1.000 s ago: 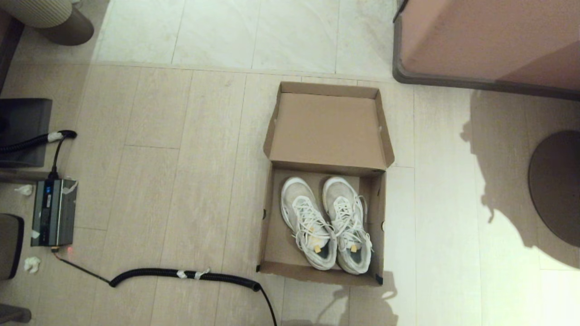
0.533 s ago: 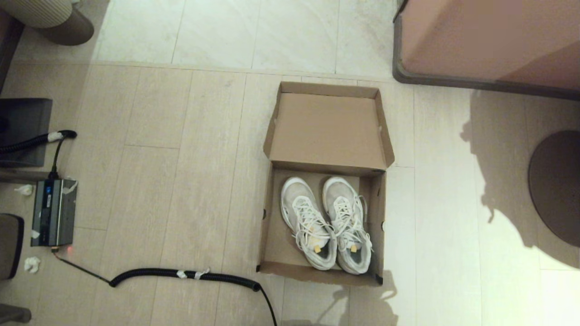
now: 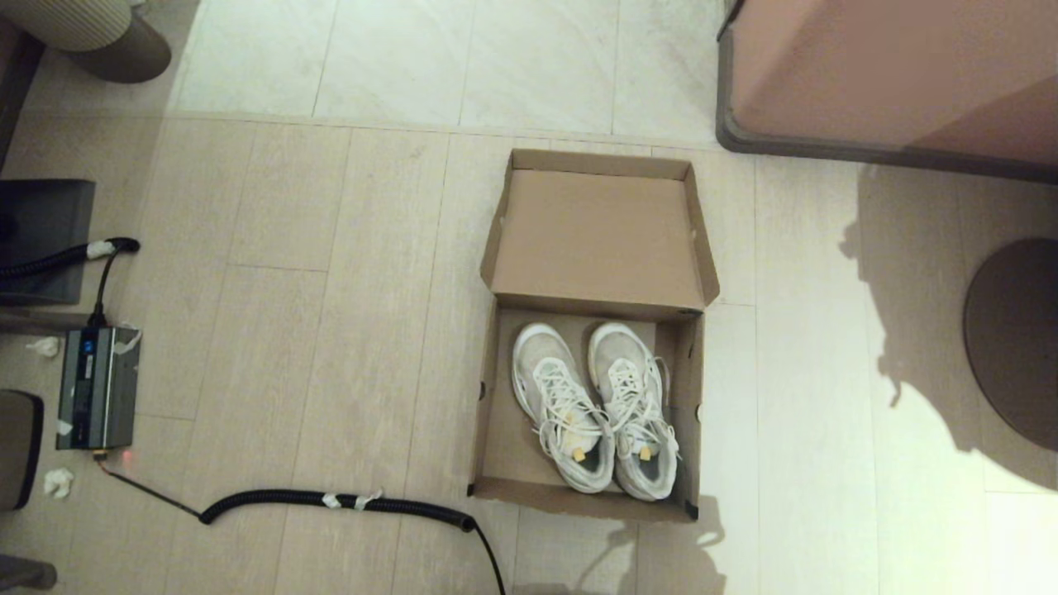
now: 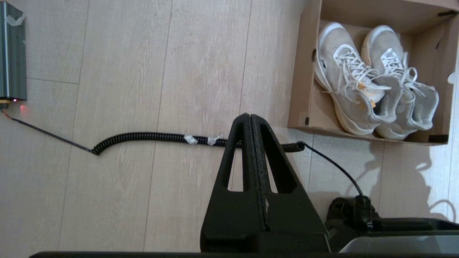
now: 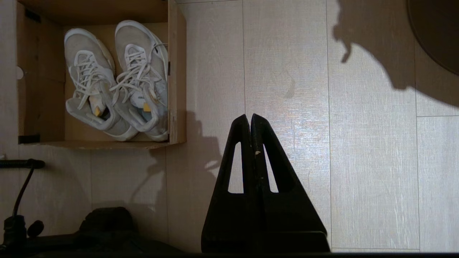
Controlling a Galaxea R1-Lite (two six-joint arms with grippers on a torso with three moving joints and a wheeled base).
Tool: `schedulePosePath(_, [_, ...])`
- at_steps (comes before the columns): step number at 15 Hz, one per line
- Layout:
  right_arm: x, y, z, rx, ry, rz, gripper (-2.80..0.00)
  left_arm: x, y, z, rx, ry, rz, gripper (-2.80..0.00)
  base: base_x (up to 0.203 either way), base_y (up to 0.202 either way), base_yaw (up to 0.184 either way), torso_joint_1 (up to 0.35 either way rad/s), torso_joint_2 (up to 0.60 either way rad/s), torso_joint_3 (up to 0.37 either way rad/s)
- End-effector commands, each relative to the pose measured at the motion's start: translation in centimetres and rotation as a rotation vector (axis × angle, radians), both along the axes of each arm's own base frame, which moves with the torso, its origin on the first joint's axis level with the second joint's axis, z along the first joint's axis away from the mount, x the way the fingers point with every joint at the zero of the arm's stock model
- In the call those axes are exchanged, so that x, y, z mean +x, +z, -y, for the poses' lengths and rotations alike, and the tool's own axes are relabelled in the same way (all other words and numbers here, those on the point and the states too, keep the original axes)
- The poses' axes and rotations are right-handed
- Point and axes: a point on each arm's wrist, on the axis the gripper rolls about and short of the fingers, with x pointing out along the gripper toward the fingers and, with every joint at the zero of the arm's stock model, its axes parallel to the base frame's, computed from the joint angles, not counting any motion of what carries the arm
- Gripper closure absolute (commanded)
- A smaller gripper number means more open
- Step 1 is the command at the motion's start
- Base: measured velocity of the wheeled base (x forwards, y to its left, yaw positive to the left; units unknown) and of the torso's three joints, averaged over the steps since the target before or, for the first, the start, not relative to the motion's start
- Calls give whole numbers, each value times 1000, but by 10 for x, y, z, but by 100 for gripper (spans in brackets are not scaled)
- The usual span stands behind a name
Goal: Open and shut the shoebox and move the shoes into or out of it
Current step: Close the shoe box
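The brown cardboard shoebox (image 3: 496, 446) lies on the floor with its hinged lid (image 3: 599, 235) folded back open on the far side. Both white and grey mesh shoes (image 3: 593, 406) rest side by side inside it, toes toward the lid, and they also show as shoes (image 4: 373, 96) and shoes (image 5: 116, 79) in the wrist views. My left gripper (image 4: 250, 115) hangs shut over bare floor to the box's near left. On the box's near right my right gripper (image 5: 250, 116) is shut too, holding nothing. Neither arm appears in the head view.
A black coiled cable (image 3: 339, 500) runs across the floor just left of the box's near corner, leading to a grey power unit (image 3: 97, 387). A pinkish cabinet (image 3: 893, 74) stands at the far right, and a round dark base (image 3: 1012, 339) lies on the right.
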Motion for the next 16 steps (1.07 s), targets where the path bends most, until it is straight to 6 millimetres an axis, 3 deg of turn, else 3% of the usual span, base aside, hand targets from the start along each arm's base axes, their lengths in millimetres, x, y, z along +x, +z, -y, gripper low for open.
schedulePosePath(1, [0, 0, 0, 1, 2, -1, 0, 1, -5, 0, -4, 1, -16, 0, 0, 0, 0, 0, 0, 0])
schedulePosePath(11, [0, 0, 0, -33, 6, 0, 0, 1, -4, 0, 0, 1, -11, 0, 0, 0, 0, 0, 0, 0])
schedulePosePath(13, [-6, 21, 0, -23, 2, 64, 0, -5, 23, 0, -9, -18, 65, 0, 0, 0, 0, 0, 0, 0])
schedulePosePath(16, [2, 66, 0, 230, 7, 2, 0, 8, 89, 3, -69, -132, 33, 0, 0, 0, 0, 0, 0, 0])
